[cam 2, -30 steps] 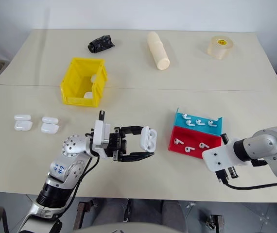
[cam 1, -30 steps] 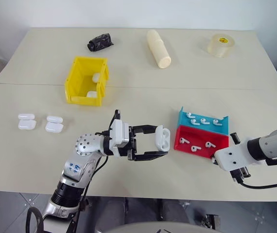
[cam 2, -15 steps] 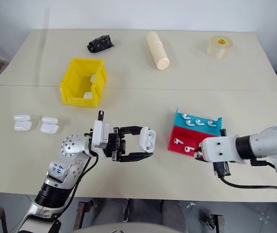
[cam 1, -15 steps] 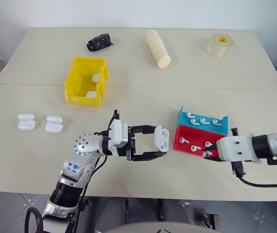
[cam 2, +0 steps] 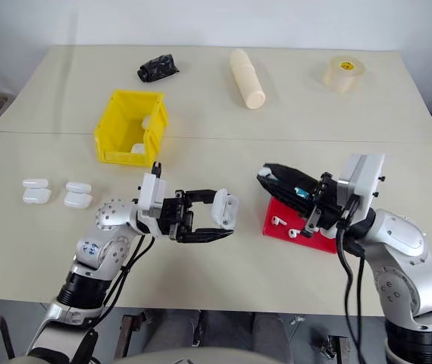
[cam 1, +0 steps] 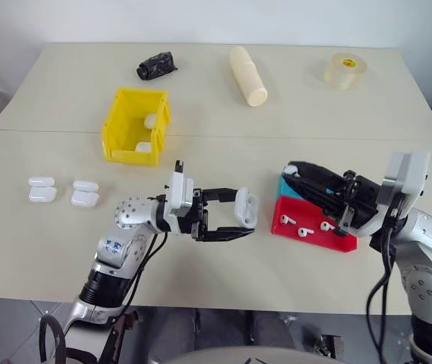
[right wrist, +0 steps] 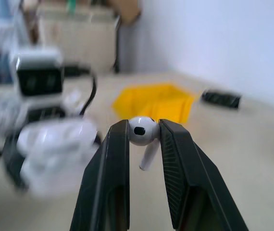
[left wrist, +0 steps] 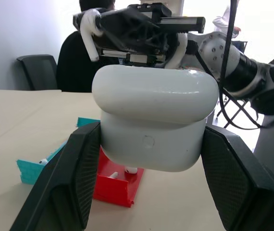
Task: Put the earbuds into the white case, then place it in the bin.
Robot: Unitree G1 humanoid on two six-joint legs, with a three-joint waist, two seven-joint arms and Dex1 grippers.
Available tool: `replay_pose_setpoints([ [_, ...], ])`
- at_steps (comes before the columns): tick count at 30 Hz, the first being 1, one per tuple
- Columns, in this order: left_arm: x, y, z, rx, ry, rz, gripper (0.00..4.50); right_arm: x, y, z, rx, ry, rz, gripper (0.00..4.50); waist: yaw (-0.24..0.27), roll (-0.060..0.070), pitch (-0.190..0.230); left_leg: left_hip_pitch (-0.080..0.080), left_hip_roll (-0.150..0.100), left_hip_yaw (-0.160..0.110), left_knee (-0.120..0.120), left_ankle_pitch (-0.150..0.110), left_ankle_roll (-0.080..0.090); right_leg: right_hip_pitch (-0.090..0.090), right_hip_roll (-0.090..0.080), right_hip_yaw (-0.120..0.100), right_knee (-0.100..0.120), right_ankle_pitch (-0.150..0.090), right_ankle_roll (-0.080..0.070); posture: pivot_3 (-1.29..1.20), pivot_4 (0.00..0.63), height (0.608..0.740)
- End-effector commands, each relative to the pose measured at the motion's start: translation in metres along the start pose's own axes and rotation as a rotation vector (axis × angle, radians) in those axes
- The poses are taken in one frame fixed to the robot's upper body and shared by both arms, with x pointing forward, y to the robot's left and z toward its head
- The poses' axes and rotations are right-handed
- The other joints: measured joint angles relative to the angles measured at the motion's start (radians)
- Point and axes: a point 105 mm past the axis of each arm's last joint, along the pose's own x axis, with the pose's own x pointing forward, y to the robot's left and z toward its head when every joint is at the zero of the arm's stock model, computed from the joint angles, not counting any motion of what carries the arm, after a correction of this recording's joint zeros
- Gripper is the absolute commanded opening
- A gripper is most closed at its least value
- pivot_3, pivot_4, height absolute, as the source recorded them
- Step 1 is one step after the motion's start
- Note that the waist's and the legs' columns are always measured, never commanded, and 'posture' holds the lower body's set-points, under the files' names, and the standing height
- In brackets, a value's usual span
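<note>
The left claw [cam 1: 227,220] is clamped on a small glossy white rounded earbud case [cam 1: 245,211], lid up, its two black fingers [left wrist: 74,178] pressing the case's opposite sides and holding it clear of the pale beige surface [cam 1: 223,280], near the front edge.

The right claw [cam 1: 298,173] is raised over the low trays and points toward the left one; its fingers [right wrist: 118,163] are pinched together on one tiny glossy white stemmed earbud [right wrist: 143,132], gripped by the round head with the stem hanging free below. In the left wrist view that earbud [left wrist: 88,33] sits just above and behind the case — whether it touches the lid cannot be told from here.

Under the right arm lie a low red plastic tray [cam 1: 307,231] with loose earbuds [cam 1: 288,221] in it and, just behind it, a low blue tray [cam 1: 286,188], mostly covered by the arm.

The bright yellow rectangular plastic bin [cam 1: 134,126] stands well apart, farther back and to the left, with two white cases [cam 1: 149,120] inside. Two more white cases [cam 1: 63,190] lie in a small group near the left edge. Along the far side are a crumpled black object [cam 1: 155,65], a long cream cylinder [cam 1: 247,75] and a roll of clear tape [cam 1: 345,69].
</note>
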Motion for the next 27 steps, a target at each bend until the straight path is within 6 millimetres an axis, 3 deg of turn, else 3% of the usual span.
replay_pose_setpoints([
  [1,0.003,0.002,0.011,0.005,-0.043,-0.019,2.78,0.011,0.015,0.015,0.007,-0.128,0.011,0.54,-0.001,0.0,0.0,0.0,0.0,0.0,0.0,0.0,0.0,0.0,0.0,0.0,0.0,0.0,0.0,0.0,0.15,0.74],
  [11,0.012,0.003,0.022,-0.023,-0.078,-0.048,2.78,0.019,0.034,0.005,0.043,-0.203,0.049,0.54,-0.005,0.0,0.0,0.0,0.0,0.0,0.0,0.0,0.0,-0.001,0.0,0.0,0.001,0.0,0.0,0.0,0.15,0.74],
  [27,0.019,-0.001,0.028,-0.029,-0.098,-0.073,2.78,0.017,0.038,-0.022,0.058,-0.128,0.066,0.54,-0.009,0.0,0.0,0.0,0.0,0.0,-0.001,0.0,0.0,-0.001,0.0,0.0,0.001,0.0,0.0,0.0,0.15,0.74],
])
